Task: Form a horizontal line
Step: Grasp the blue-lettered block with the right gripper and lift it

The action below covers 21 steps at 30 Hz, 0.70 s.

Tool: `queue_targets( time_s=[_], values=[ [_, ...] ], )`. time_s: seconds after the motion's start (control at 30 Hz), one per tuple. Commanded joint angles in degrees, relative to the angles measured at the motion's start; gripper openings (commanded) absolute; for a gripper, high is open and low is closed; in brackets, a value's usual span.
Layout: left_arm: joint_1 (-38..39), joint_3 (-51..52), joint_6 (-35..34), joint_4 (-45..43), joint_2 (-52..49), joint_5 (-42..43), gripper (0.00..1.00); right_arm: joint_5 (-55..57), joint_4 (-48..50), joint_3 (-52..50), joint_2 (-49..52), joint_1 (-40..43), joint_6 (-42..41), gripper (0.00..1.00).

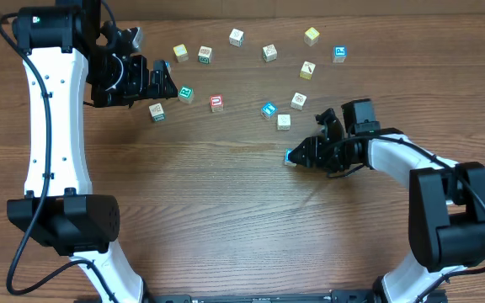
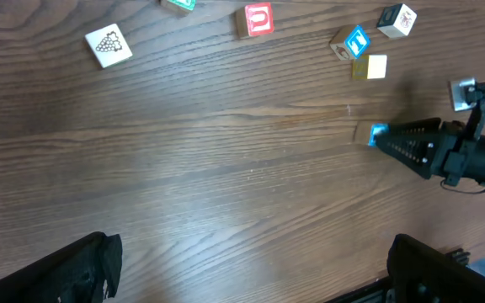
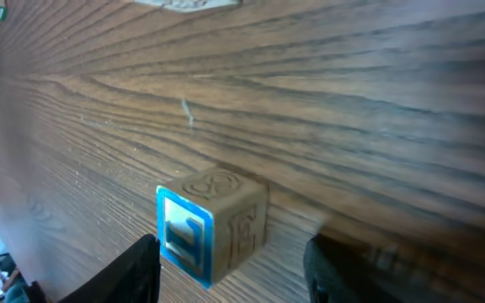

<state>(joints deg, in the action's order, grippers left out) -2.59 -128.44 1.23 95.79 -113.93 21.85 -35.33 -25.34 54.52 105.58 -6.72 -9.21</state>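
The right gripper [image 1: 300,155], jaws half apart and loose around the blue-faced cube [image 3: 217,223] between them, is setting it down; next it should lift clear and fetch another.

The right end effector [image 3: 230,273] is cut off by its wrist view's bottom edge, a blurred pale cube [image 3: 188,3] by the top

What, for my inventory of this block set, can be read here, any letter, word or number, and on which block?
"U": on the red-framed cube.
Blue-framed cube at the right gripper: letter too blurred to read.
Other cubes: markings too small to read.
No words or numbers.
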Motion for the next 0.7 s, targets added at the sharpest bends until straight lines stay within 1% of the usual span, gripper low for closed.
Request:
queue_targets(
  time_s=[0.0, 0.13, 0.2, 0.3, 0.43, 0.57, 0.67],
  values=[
    [0.37, -1.29, -0.13, -0.09, -0.55, 0.02, 0.99, 3.13, -0.74, 1.9, -0.48, 0.42, 0.24, 0.57],
    [0.37, -1.29, -0.13, -0.09, -0.55, 0.02, 1.0, 3.17, -2.51, 5.49, -0.5, 0.42, 0.26, 0.61],
    [0.37, -1.29, -0.13, -0.09, -0.55, 0.02, 0.99, 3.78, -4.98, 8.37, -0.74, 0.42, 0.24, 0.63],
    [0.37, -1.29, -0.13, -0.09, -0.55, 0.02, 0.99, 6.51, -10.73, 13.29, -1.27, 0.17, 0.26, 0.63],
    [0.37, -1.29, -0.13, -0.09, -0.55, 0.02, 1.0, 12.9, -17.27, 18.21, -1.97, -1.4, 0.22, 0.63],
    [0.37, -1.29, -0.13, -0.09, -0.55, 0.02, 1.0, 18.99, -19.12, 18.97, -1.97, -4.46, 0.11, 0.63],
    [0.37, -1.29, -0.13, -0.09, -0.55, 0.02, 0.99, 26.53, -20.48, 18.93, -1.97, -7.54, -1.79, 0.63]
  ],
)
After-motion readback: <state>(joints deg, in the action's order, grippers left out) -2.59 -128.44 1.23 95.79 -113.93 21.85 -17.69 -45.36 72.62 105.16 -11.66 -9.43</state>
